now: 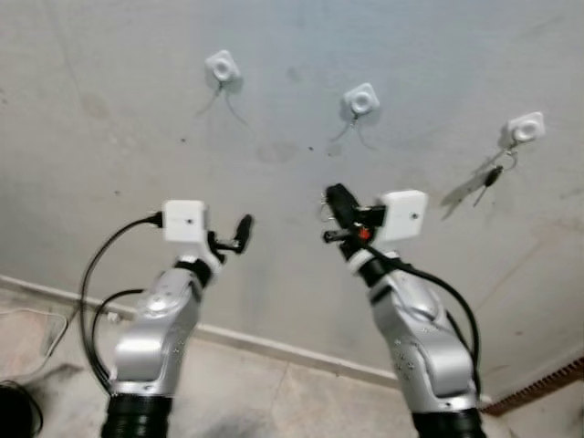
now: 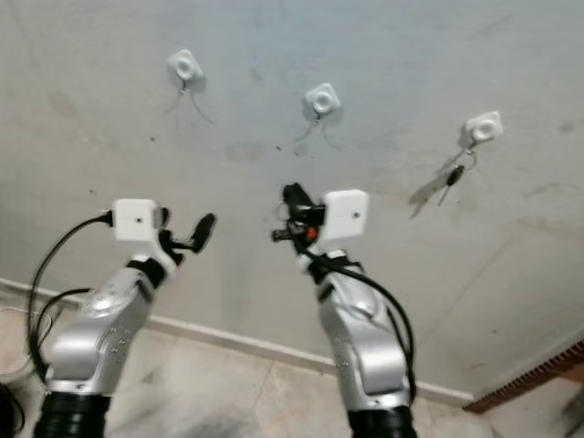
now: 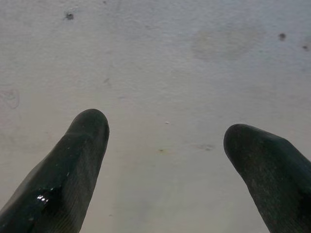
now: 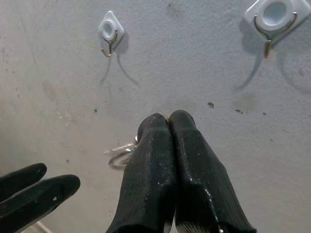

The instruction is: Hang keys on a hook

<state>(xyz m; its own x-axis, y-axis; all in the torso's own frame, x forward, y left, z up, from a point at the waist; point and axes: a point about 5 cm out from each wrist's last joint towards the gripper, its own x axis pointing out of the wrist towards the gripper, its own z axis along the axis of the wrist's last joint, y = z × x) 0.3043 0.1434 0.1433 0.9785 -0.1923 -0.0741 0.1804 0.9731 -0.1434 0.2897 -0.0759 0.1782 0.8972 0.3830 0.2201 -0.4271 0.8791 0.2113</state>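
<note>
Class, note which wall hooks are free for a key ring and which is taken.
Free: the left hook and the middle hook, with bare wall between them. Taken: the right hook, already carrying keys. The right gripper is pinching a key ring below the free hooks.

Wall [image 1: 292, 82]: grey, dark-speckled. Hooks [image 1: 361, 100]: white pads, silver wire. Keys [image 1: 474, 185]: silver, black head. End effector [image 4: 167, 124]: black fingers pinching silver ring [image 4: 119, 155].

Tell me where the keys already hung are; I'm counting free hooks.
In the left eye view, the hung keys dangle from the rightmost hook on the wall, up and right of the right claw; the two hooks to its left are bare.
</note>
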